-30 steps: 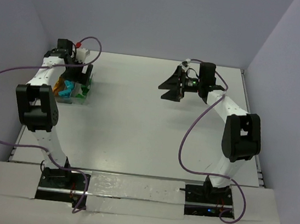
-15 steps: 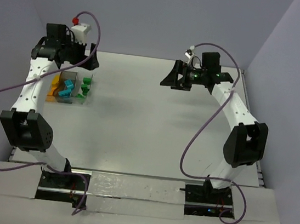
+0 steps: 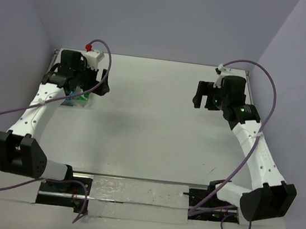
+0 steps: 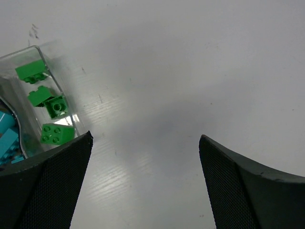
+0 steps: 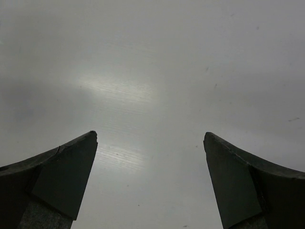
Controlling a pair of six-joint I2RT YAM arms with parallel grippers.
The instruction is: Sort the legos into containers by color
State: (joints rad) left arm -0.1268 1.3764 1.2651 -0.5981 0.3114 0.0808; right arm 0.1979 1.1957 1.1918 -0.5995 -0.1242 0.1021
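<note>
A pale grey table point(image 3: 151, 131) stands between plain lilac walls point(image 3: 155, 13). Over its far-left part the left gripper point(image 4: 145, 138) hangs above the surface, jaws spread wide with nothing between them. Just off this claw's left side, and partly hidden behind it, sits a clear tray point(image 4: 61, 86). It holds a few small green legos point(image 4: 56, 106), glossy, studs showing, lying loose and close together. Further left of the claw, at the picture's edge, lie teal legos point(image 4: 8, 139); which tray holds them cannot be told. To the right, the right gripper point(image 5: 150, 136) is likewise released and empty above the table, well apart from the tray.
</note>
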